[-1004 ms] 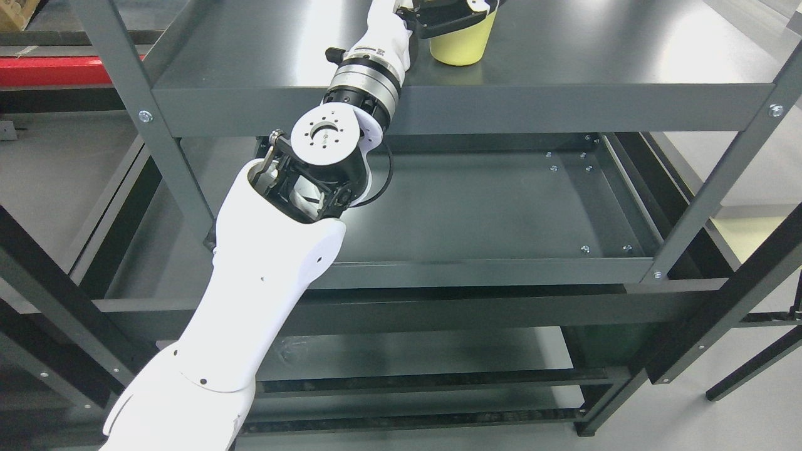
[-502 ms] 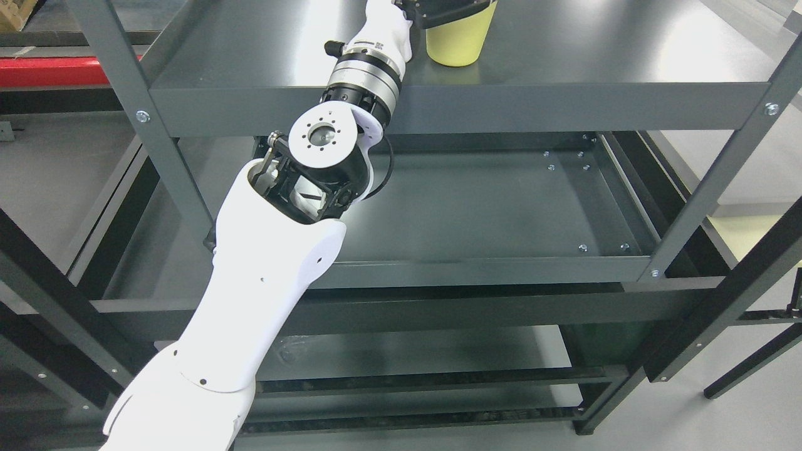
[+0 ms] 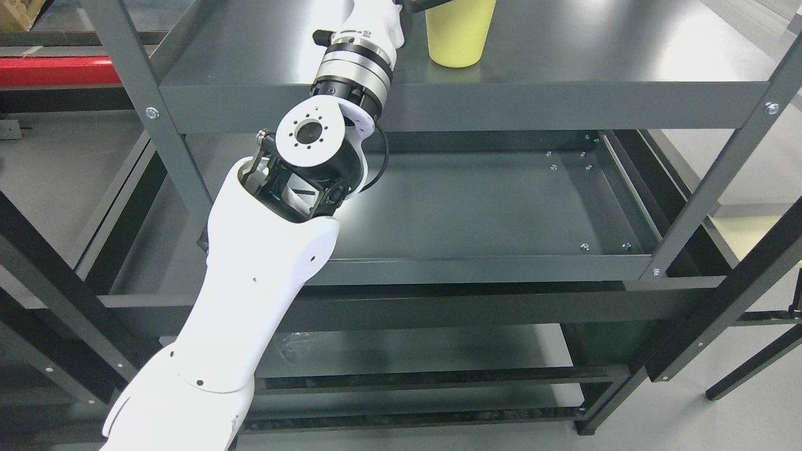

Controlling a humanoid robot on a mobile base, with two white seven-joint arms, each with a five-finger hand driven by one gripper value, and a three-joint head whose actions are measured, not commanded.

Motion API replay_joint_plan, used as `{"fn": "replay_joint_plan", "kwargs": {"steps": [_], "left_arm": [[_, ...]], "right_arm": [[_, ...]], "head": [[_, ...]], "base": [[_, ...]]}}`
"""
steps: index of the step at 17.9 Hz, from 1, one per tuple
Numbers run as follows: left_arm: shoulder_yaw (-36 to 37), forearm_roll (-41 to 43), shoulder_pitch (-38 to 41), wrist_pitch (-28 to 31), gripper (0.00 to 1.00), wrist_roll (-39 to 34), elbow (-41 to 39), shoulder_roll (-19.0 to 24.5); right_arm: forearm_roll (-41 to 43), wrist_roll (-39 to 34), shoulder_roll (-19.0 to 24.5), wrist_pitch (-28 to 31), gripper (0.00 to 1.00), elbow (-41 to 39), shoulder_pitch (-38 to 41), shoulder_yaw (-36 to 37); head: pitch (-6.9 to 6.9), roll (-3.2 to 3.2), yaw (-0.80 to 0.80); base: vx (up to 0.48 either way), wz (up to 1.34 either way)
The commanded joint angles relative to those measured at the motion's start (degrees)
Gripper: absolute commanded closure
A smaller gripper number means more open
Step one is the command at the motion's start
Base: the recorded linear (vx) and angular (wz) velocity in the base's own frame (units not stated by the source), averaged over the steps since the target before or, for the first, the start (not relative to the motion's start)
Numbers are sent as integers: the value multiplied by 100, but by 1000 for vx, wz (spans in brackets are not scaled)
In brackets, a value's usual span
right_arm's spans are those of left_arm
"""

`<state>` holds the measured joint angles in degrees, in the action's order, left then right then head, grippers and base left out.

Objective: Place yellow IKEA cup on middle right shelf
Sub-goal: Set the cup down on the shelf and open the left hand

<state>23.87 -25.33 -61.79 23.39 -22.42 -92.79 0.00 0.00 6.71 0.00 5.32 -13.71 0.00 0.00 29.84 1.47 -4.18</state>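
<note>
The yellow cup (image 3: 459, 37) stands upright on the dark grey shelf board (image 3: 595, 56) at the top of the view, and its rim is cut off by the picture's edge. My left arm (image 3: 263, 269) comes up from the lower left, its wrist (image 3: 354, 62) lying over that board's front edge. Of the left hand (image 3: 418, 5) only a black sliver shows at the top edge, just left of the cup. Whether it touches the cup is hidden.
Below the cup's board lies a lower grey shelf tray (image 3: 489, 207), with more shelves beneath it. Slanted metal uprights stand at the left (image 3: 150, 119) and right (image 3: 720, 181). A red beam (image 3: 56, 69) runs at the far left.
The black hand that covered the cup's upper part has drawn up and left, almost out of the picture. The forearm has shifted slightly left. The cup stays on the board.
</note>
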Motion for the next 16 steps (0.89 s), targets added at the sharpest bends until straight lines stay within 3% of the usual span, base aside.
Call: {"fn": "replay_joint_plan", "kwargs": {"steps": [1,11,16], "left_arm": [[-278,2,-35,-45,1,1,-231,100],[-278,-7,-211,-563,1,1,-485,100],[704,-7,-53,-721,1,10,-688,100]], "right_arm": [[141,-3,-100,4,1,0,79,-97],[141,-3,-100,4,1,0,79,-97],[141,-3,-100,4,1,0,79,-97]], "head": [[0,0,0],[0,0,0],[0,0,0]], "base": [[-32,0],[-57,100],[-127,220]]}}
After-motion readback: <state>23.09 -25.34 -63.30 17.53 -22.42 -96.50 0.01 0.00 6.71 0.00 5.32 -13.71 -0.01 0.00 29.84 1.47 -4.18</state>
